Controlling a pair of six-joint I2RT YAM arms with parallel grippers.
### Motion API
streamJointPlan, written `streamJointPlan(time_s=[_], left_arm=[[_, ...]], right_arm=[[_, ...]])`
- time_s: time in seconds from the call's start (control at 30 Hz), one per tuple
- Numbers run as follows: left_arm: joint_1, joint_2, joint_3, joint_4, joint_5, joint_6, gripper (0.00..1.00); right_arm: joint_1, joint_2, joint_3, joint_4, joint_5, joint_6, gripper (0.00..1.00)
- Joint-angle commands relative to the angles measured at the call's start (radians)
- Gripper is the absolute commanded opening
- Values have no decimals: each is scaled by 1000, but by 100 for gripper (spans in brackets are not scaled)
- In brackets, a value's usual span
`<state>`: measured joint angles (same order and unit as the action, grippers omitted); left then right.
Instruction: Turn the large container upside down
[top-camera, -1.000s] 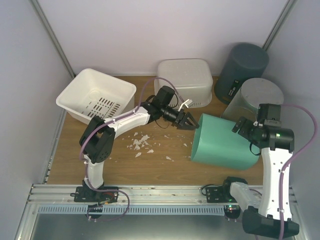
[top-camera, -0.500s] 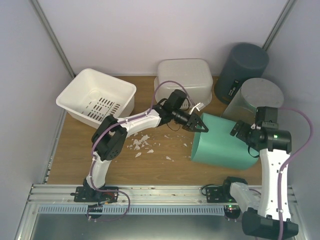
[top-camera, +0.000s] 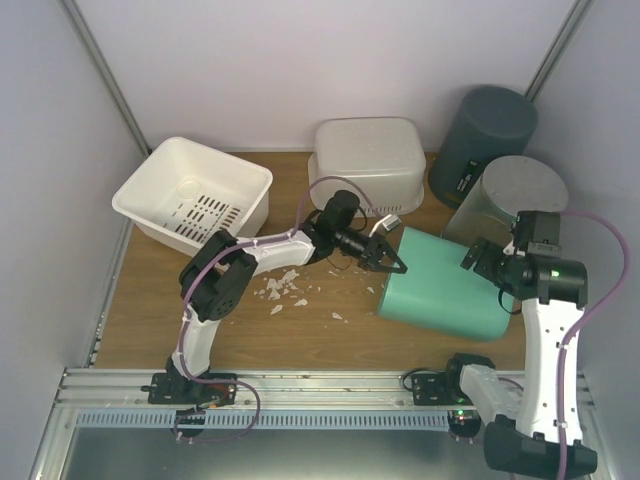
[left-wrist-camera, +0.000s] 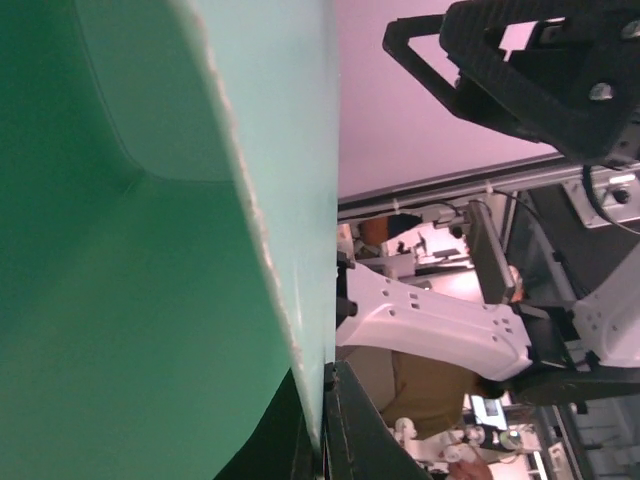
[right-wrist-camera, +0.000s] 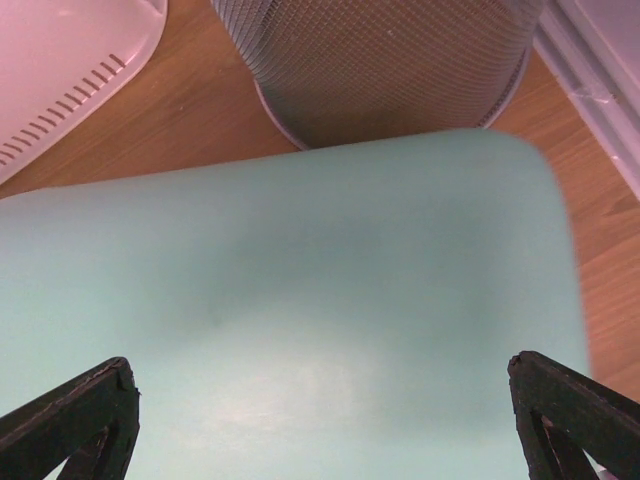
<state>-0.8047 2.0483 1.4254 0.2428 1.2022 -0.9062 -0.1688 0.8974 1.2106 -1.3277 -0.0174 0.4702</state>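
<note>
The container (top-camera: 445, 290) lies on its side at the right of the table (top-camera: 300, 345), mouth facing left and base toward my right arm. I judge the turn about half made, since it has yet to be tipped over onto its rim. My left gripper (top-camera: 392, 262) is pinched onto the rim of the mouth. My right gripper (top-camera: 478, 256) hangs spread wide over the container's wall, gripping nothing.

Pale walls (top-camera: 250, 70) close in the wooden table. At the back stand a basket (top-camera: 160, 195), an inverted tub (top-camera: 365, 150), a dark bin (top-camera: 490, 125) and a mesh bin (top-camera: 515, 190). White scraps (top-camera: 280, 288) lie mid-table.
</note>
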Motion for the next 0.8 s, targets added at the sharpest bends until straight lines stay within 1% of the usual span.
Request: streamJointPlan(time_s=[0.0, 0.2, 0.3, 0.43, 0.57, 0.77], left_arm=[[73, -32, -77, 202, 57, -102, 0], [138, -45, -115, 268, 106, -132, 0], [152, -47, -139, 323, 131, -160, 0], [153, -34, -160, 425, 160, -234, 0], [154, -29, -162, 441, 169, -251, 0], [154, -40, -157, 442, 175, -253, 0]], right_arm=[[-17, 19, 24, -5, 50, -50, 100], [-21, 74, 15, 0, 63, -84, 100], [-24, 87, 27, 5, 47, -107, 100], [-26, 107, -13, 48, 22, -132, 100], [-28, 120, -59, 134, -84, -128, 100], [-32, 170, -77, 215, -173, -141, 100]])
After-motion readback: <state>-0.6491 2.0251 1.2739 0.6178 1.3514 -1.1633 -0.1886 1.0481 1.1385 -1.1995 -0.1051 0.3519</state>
